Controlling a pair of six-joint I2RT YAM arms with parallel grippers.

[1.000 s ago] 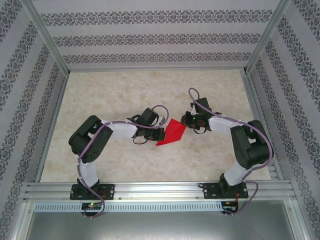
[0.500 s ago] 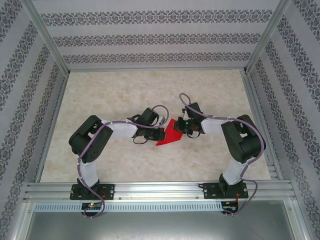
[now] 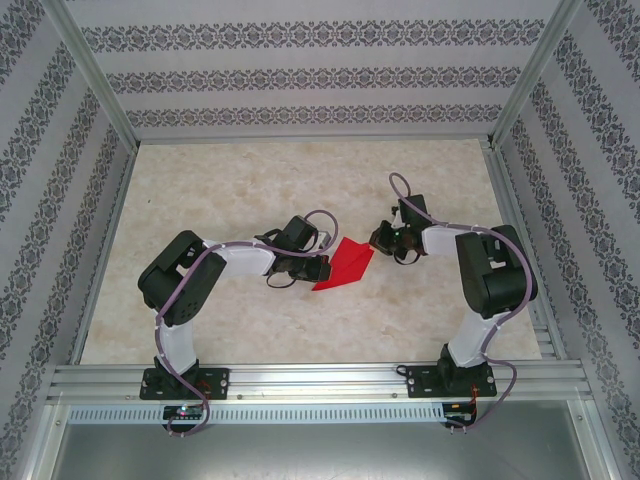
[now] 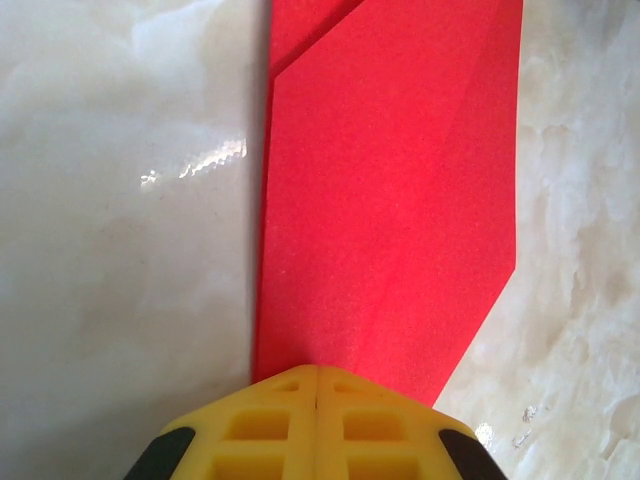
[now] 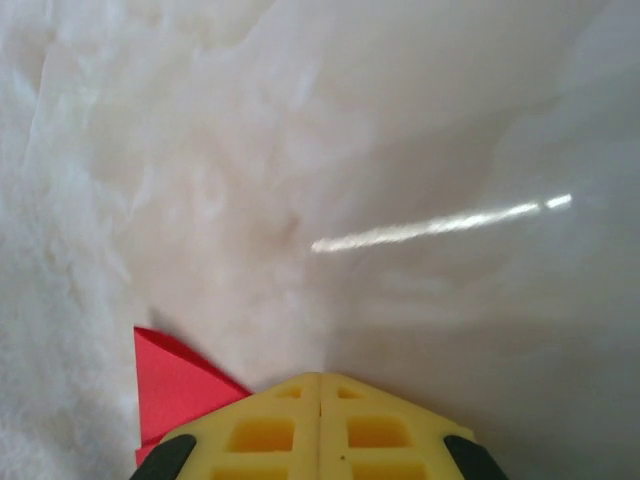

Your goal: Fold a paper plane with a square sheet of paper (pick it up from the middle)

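The folded red sheet of paper (image 3: 342,266) (image 4: 390,200) (image 5: 175,385) lies flat mid-counter (image 3: 250,180), between the two hands. The left hand (image 3: 323,268) (image 4: 317,375) is nearly closed, most likely pinching the paper, with its tips over the sheet's left end. The right hand (image 3: 379,239) (image 5: 320,380) is closed and empty, just beside the sheet's right corner.

Red on cream, yellow at my tips.
I'm seeing the paper (image 4: 390,200) bright plain red, a touch darker along its creases; table (image 3: 250,190) cream, marbled pale; my left pincer (image 4: 317,375) and right pincer (image 5: 320,380) yellow, black-cornered; walls (image 3: 300,75) white with grey floral bands.
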